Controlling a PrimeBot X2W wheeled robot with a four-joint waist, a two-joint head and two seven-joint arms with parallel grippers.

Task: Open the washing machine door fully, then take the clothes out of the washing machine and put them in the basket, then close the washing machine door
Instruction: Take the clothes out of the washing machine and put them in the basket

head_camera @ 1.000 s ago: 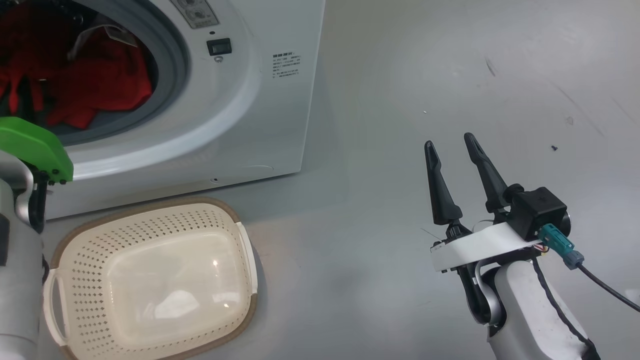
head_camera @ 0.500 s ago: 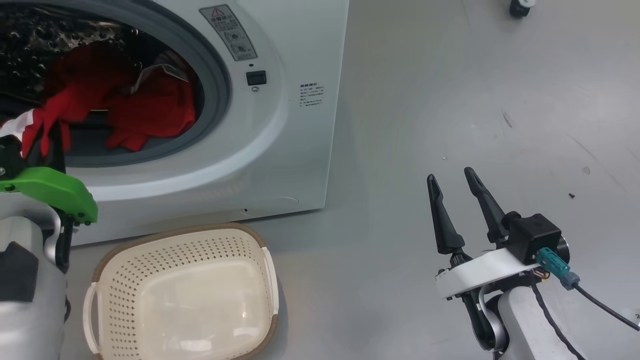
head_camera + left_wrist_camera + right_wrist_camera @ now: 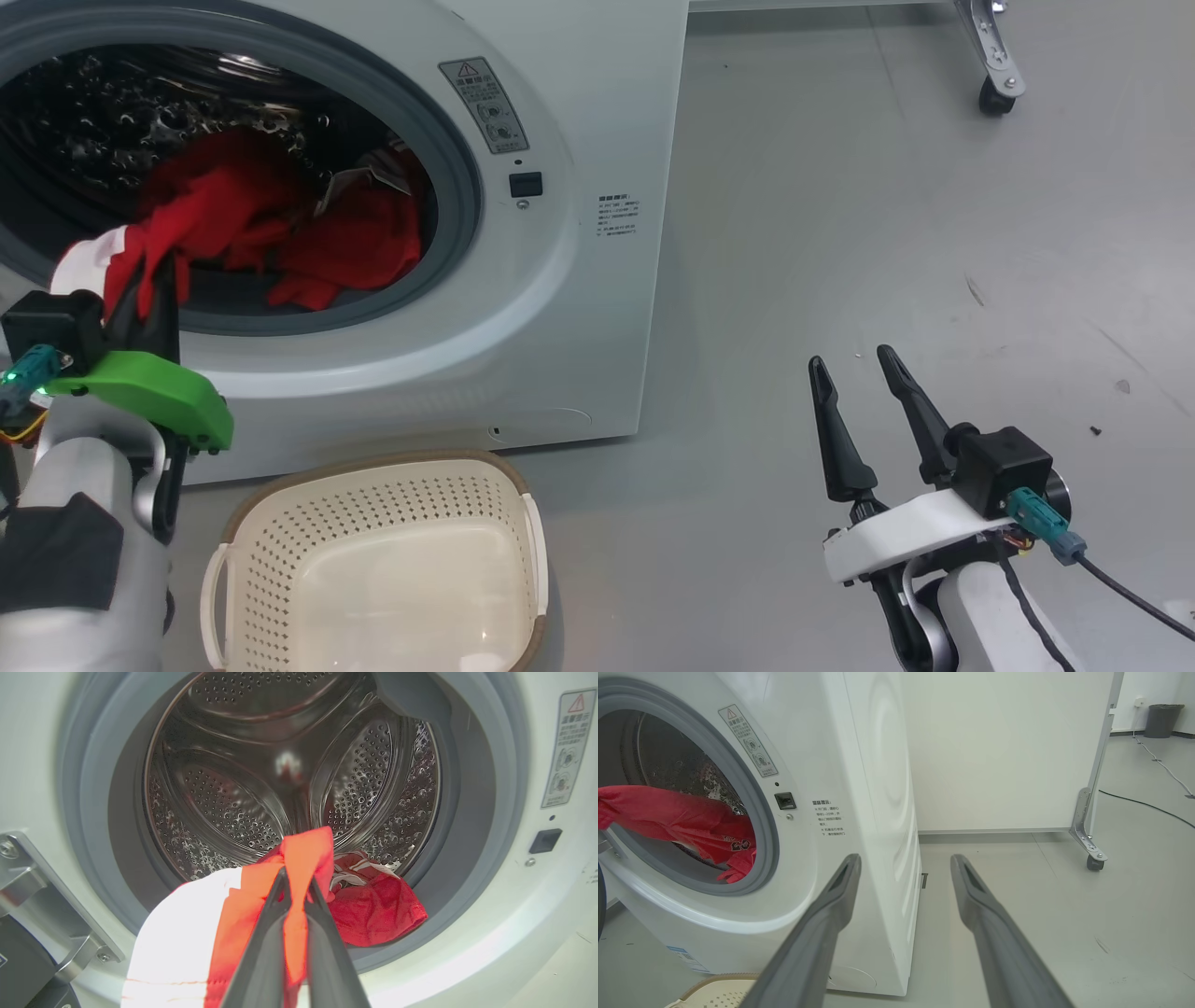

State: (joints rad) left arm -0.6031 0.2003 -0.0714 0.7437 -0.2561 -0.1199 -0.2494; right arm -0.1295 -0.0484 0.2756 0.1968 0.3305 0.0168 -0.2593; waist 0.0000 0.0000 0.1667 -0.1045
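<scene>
The left gripper [image 3: 295, 890] pinched a fold of the clothes [image 3: 306, 851], the rest heaped in the washing machine [image 3: 490, 933] beyond its fingers [image 3: 264, 952]. The right gripper [image 3: 851, 360] stood open and empty.

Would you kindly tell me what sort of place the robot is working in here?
Probably a lab or test room, not a home laundry: the washing machine stands on a smooth grey floor, near a white partition on castor wheels, with a cable trailing across the floor.
</scene>
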